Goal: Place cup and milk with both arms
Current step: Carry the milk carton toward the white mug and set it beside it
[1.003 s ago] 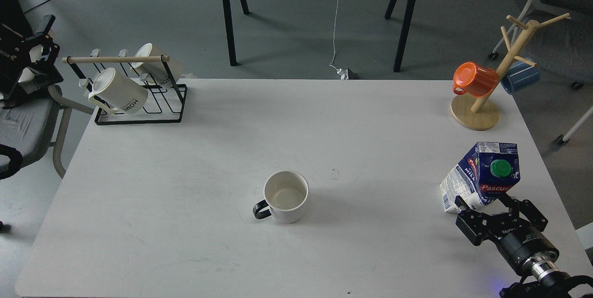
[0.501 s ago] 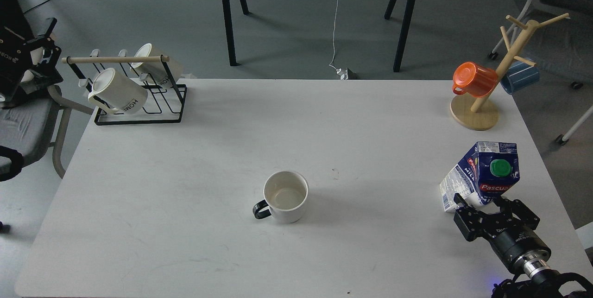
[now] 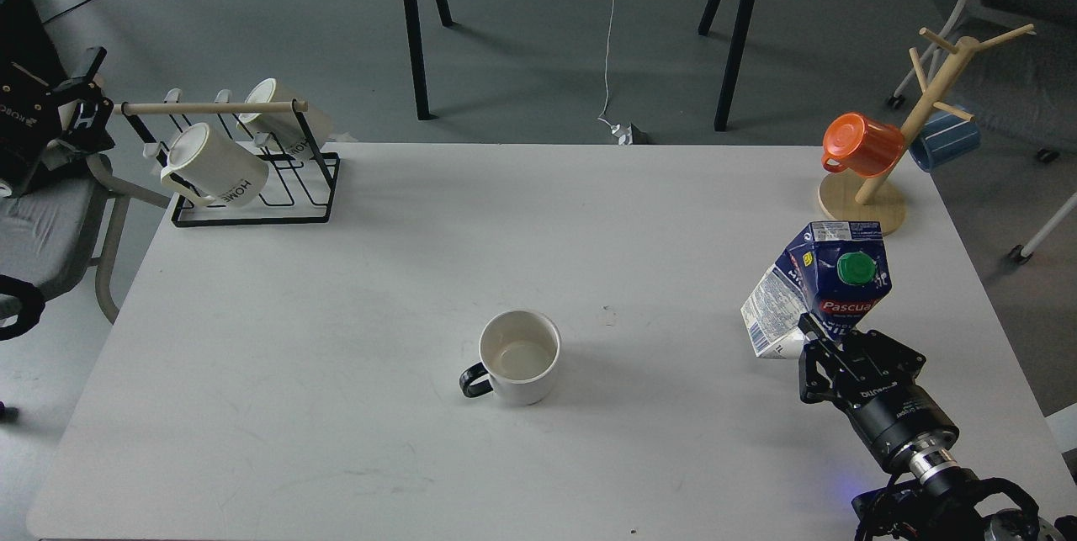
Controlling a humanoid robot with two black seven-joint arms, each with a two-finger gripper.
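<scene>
The right gripper (image 3: 829, 337), at four o'clock on the table (image 3: 336, 314), pinches the base of the one milk (image 3: 829, 293), hiding its lower edge. One cup (image 3: 519, 356) sits centre, at nine o'clock from it. Left gripper (image 3: 76, 116) is open and empty

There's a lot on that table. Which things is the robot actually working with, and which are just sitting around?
Part of the job:
- milk, held in the right gripper
- cup, mid-table

Just sitting around:
- two cream mugs on a black rack
- orange cup and blue cup on a wooden mug tree
</scene>
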